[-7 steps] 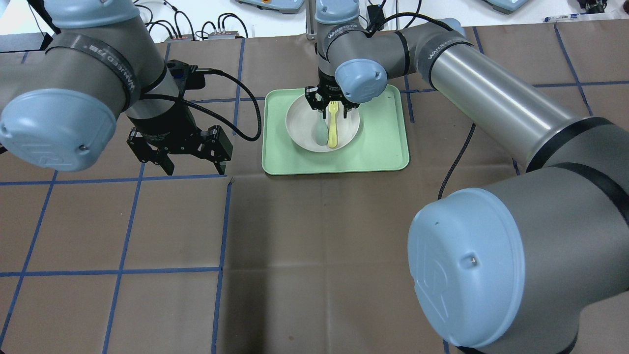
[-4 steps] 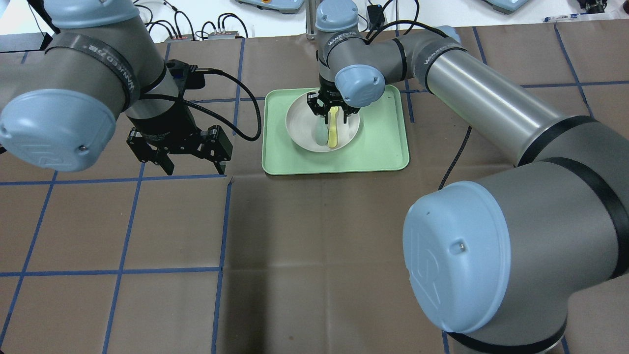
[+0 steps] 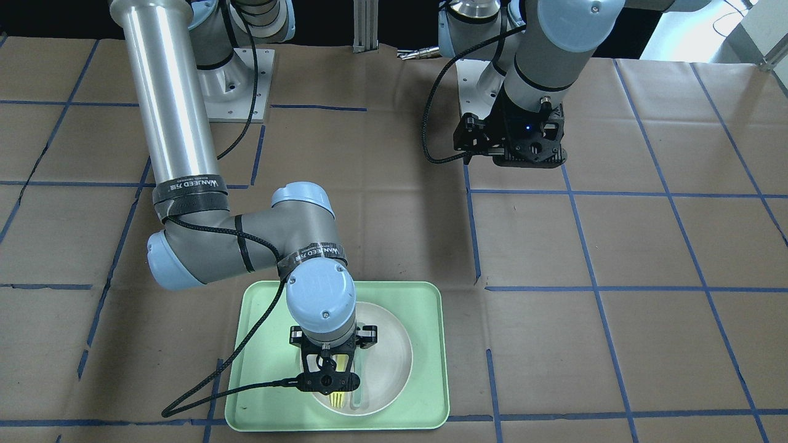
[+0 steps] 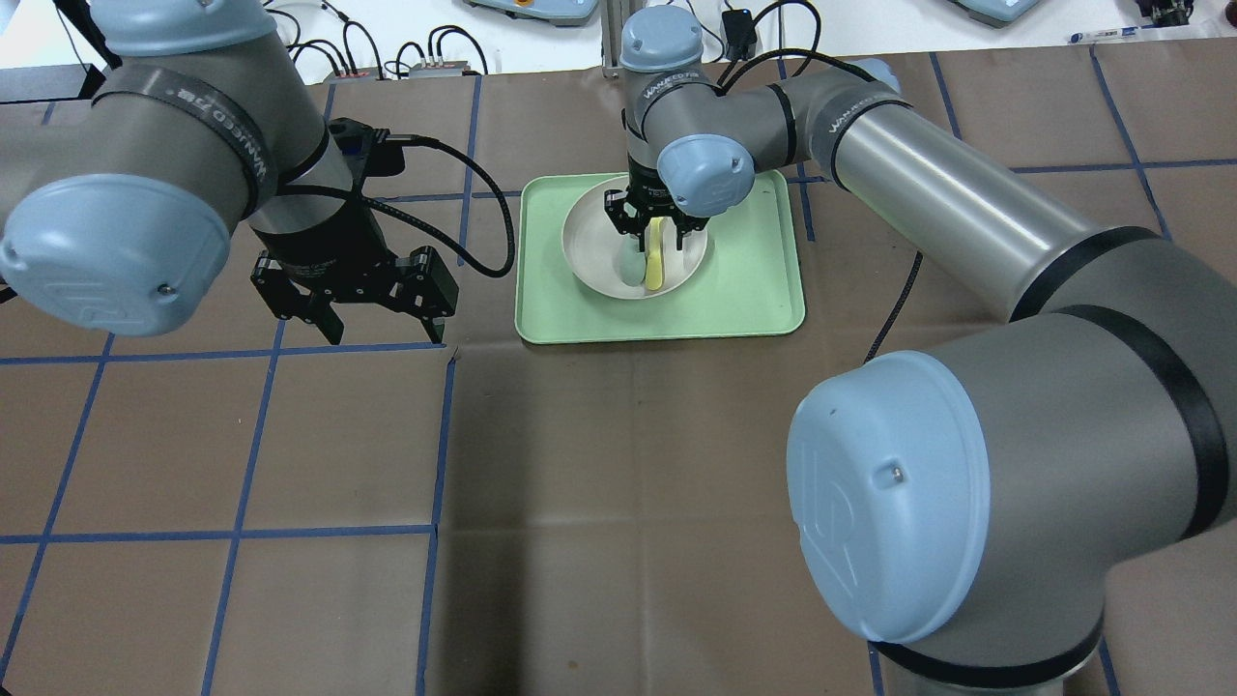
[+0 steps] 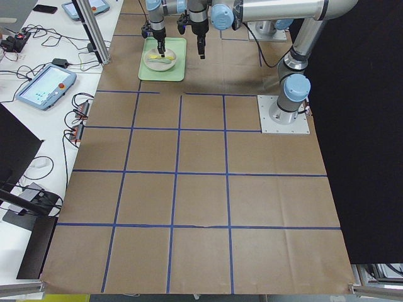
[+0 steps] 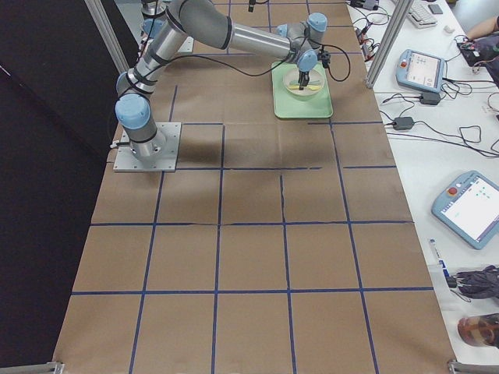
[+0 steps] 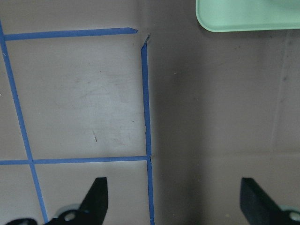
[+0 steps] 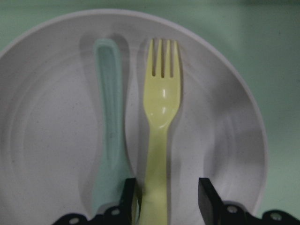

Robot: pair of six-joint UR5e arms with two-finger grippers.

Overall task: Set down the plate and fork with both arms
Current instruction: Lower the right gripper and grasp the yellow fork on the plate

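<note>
The off-white plate (image 4: 589, 246) sits on the pale-green tray (image 4: 744, 290). The pale-yellow fork (image 4: 655, 261) lies in the plate beside a grey-green spoon (image 4: 630, 271). My right gripper (image 4: 655, 224) is down in the plate, open, its fingers (image 8: 206, 194) on either side of the fork's handle. The right wrist view shows the fork (image 8: 162, 108), the spoon (image 8: 110, 126) and the plate (image 8: 47, 140) close up. The left finger is close to the handle, and a gap shows on the right. My left gripper (image 4: 382, 333) is open and empty above the table, left of the tray.
The table is covered in brown paper with a blue tape grid. The tray's corner (image 7: 248, 16) shows at the top of the left wrist view. A black cable (image 3: 203, 400) trails from the right wrist over the tray's edge. Controllers and cables lie beyond the table's far edge.
My right gripper has come down closer to the plate, over the fork's handle. The left arm has not moved.
</note>
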